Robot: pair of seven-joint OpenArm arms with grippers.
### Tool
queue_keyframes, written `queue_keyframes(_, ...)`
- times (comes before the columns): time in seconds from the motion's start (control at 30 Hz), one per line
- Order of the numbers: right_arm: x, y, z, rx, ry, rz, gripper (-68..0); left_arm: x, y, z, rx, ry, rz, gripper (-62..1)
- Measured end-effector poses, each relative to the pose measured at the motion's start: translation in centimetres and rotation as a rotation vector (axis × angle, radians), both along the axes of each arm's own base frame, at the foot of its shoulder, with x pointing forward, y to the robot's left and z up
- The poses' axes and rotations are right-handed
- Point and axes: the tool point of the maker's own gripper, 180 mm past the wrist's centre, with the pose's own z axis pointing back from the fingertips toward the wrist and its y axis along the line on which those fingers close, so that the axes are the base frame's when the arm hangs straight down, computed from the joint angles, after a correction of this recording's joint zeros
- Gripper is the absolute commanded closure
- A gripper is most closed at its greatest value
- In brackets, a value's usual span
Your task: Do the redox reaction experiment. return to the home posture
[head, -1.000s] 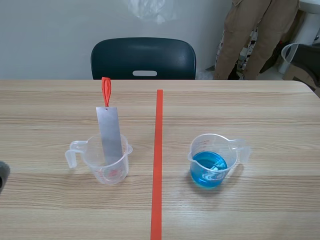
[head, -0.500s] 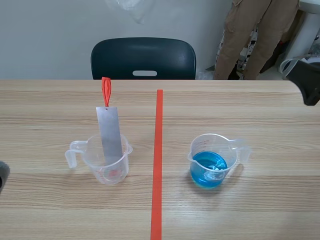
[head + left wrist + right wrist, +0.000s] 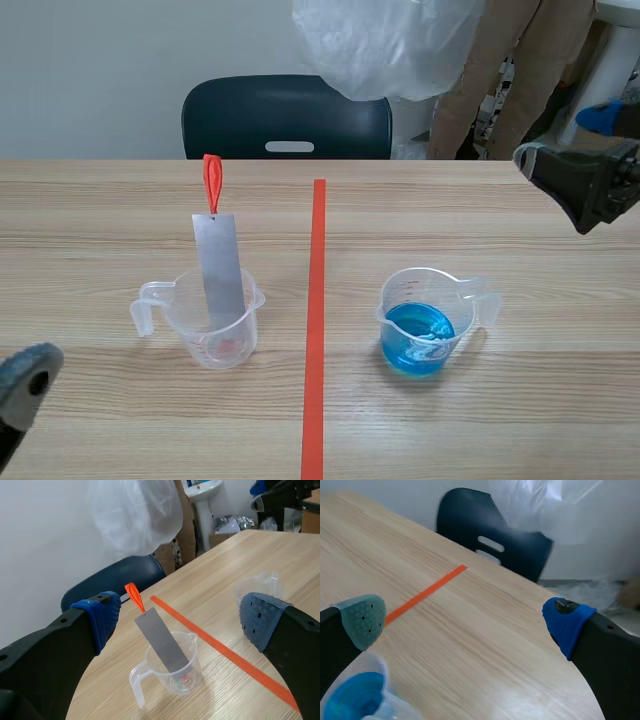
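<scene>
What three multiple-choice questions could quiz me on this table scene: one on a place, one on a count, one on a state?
1. Where is the flat grey metal strip with the orange-red tag? A) standing in the clear plastic measuring cup on the left arm's side of the orange-red tape line; B) in the cup of blue liquid; C) flat on the table.
2. How many clear plastic measuring cups stand on the wooden table? A) one; B) two; C) three.
3. The clear cup on the right arm's side is: A) empty; B) holding blue liquid; C) tipped over.
Answers: 1 A, the strip leans in that cup; 2 B, one cup stands each side of the tape; 3 B, it stands upright with blue liquid inside.
</scene>
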Motion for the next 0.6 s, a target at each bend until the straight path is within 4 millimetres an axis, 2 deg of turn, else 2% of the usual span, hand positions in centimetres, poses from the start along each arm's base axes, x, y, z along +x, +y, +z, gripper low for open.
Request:
queue_keyframes(0.07,1.1,-0.9,1.5,-0.012,-0.062,-0.071,-67.9,0.1,0.0,0.0,0.001,-0.003,0.003,-50.8)
queue_keyframes(0.1,1.0,-0.5,2.0,-0.014,-0.079,-0.062,-67.9,0.2,0.0,0.1,0.001,-0.005,0.002,-50.8)
queue_keyframes(0.17,0.6,0.7,1.6,-0.091,-0.086,-0.022,-67.9,0.2,0.0,0.1,-0.001,-0.007,0.000,-50.8)
queue_keyframes(0.23,0.2,1.4,1.4,-0.094,-0.098,-0.035,-67.9,0.2,0.0,0.1,-0.001,-0.008,0.000,-50.8)
queue_keyframes(0.33,-1.0,2.8,0.4,-0.074,-0.080,-0.029,-67.9,0.6,0.1,-0.5,0.019,0.016,0.011,-50.8)
queue_keyframes(0.43,-2.4,4.9,-0.7,-0.121,-0.079,0.022,-67.9,0.7,0.1,-0.3,0.018,0.005,0.010,-50.8)
queue_keyframes(0.6,-5.0,8.4,0.9,-0.086,-0.137,0.115,-67.9,0.7,0.1,-0.3,0.016,0.007,0.008,-50.8)
